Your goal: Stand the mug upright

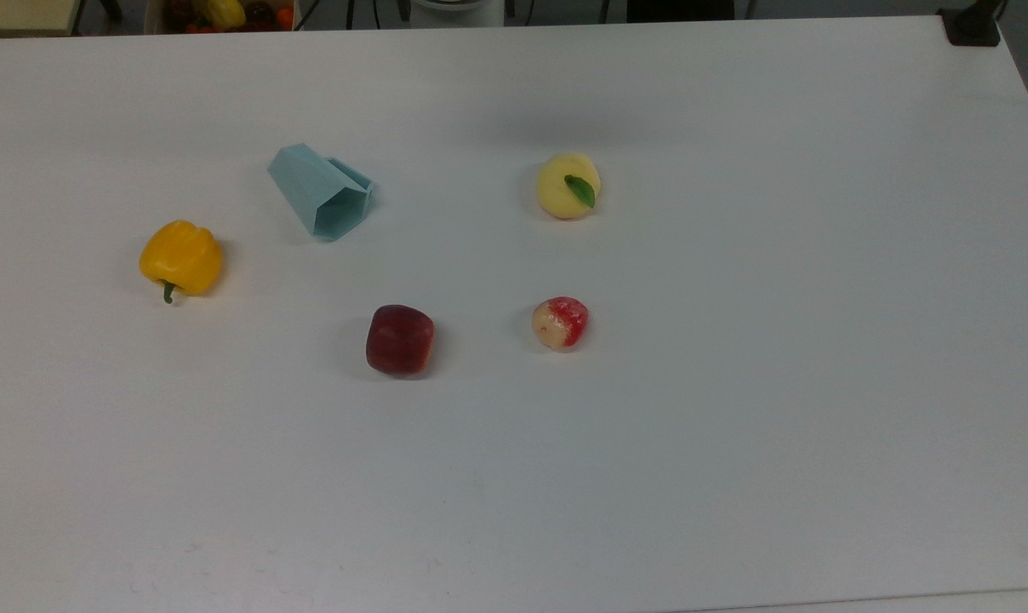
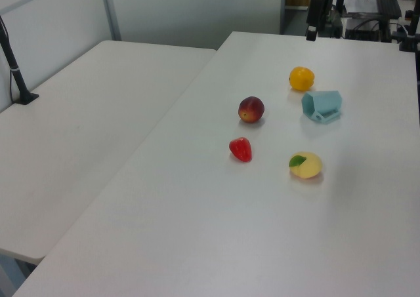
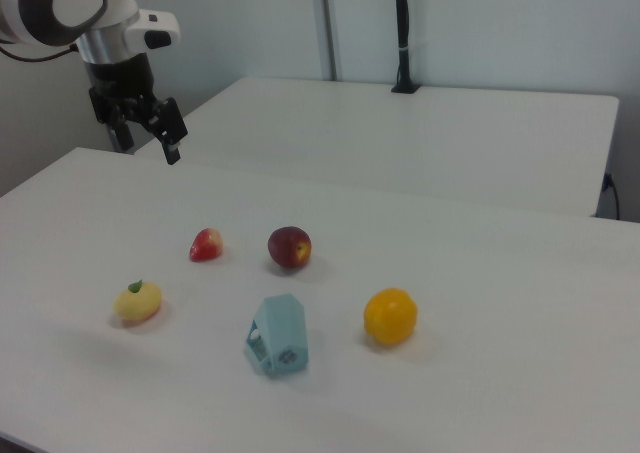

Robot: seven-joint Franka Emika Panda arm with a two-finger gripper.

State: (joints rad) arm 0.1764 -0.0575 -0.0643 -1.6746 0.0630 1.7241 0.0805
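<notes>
A lab: bare white tables (image 3: 480,133), robot arm (image 3: 70,8), pole mounts (image 3: 402,33).

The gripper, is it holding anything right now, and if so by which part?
Nothing is held. The gripper hangs open above the table, far from the mug, which lies on its side.
</notes>
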